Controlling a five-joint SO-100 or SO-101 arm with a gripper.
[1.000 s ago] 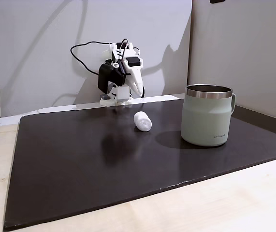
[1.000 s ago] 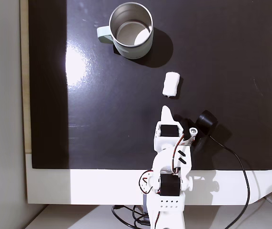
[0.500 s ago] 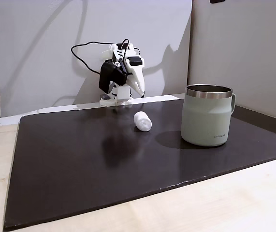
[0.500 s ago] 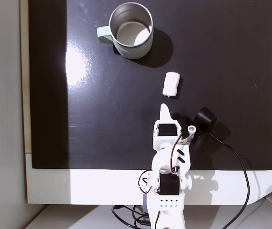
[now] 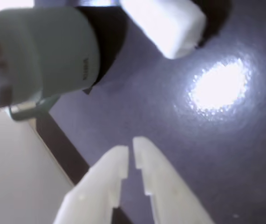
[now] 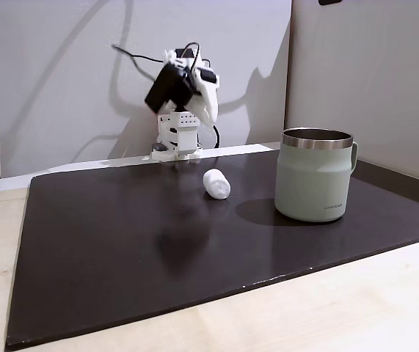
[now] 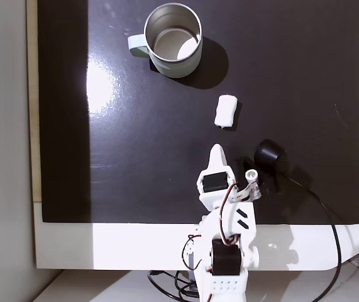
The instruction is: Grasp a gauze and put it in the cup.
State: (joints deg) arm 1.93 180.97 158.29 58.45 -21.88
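The white arm (image 6: 183,110) stands raised at the far edge, its wrist tipped downward. The gripper (image 5: 130,148) hangs in the air, its fingertips (image 5: 119,156) nearly touching.

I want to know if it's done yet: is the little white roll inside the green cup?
No, it's out. The gauze lies on its side on the dark mat, apart from the cup, whose inside looks empty from above.

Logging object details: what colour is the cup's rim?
Bare steel, silvery, above the sage-green body of the cup; clearest in a fixed view.
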